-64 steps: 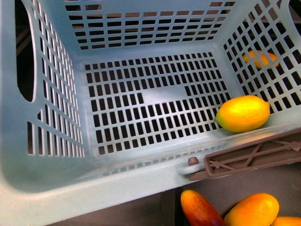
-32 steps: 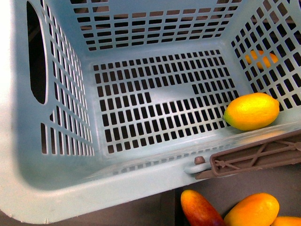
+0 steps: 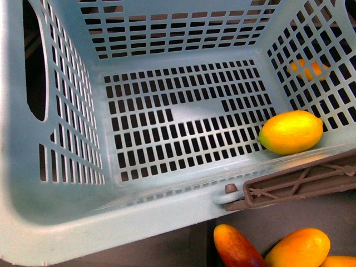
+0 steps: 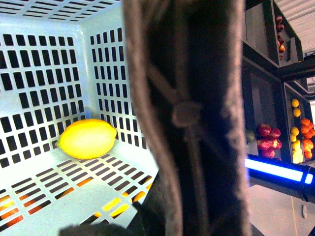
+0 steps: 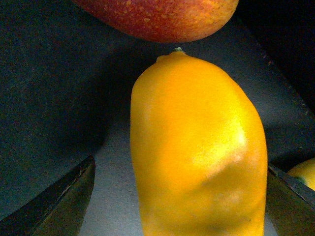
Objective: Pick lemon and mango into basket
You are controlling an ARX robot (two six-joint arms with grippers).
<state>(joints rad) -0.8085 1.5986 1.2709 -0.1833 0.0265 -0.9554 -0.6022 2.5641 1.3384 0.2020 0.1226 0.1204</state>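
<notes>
The basket (image 3: pixel 67 222) fills the front view, its mouth turned up to take fruit. Its brown handle (image 3: pixel 300 181) lies folded along the near rim. In the left wrist view the handle stands blurred right against the lens and hides the left tool. I cannot tell whether that tool is clenched on the handle or free, though being so close suggests it is steadying the basket.

The right tool (image 5: pixel 180 164) is spread wide, and the yellow mango (image 5: pixel 197 147) lies lengthwise between its fingers (image 5: pixel 64 201). One finger is well apart from the skin and the other just beside it, so nothing is grasped yet. It looks lined up to close across the fruit's narrow width. Just past the tool's tips a red mango (image 5: pixel 162 17) touches the yellow one's stem end, and that could get nudged on closing.

The lemon (image 3: pixel 290 132) already rests inside the basket, ahead of the left tool beyond the handle, in the floor's corner against the wall.

Since half a second ago the basket has slid slightly left in the front view, with the lemon in the same corner. The mangoes outside have not moved.
</notes>
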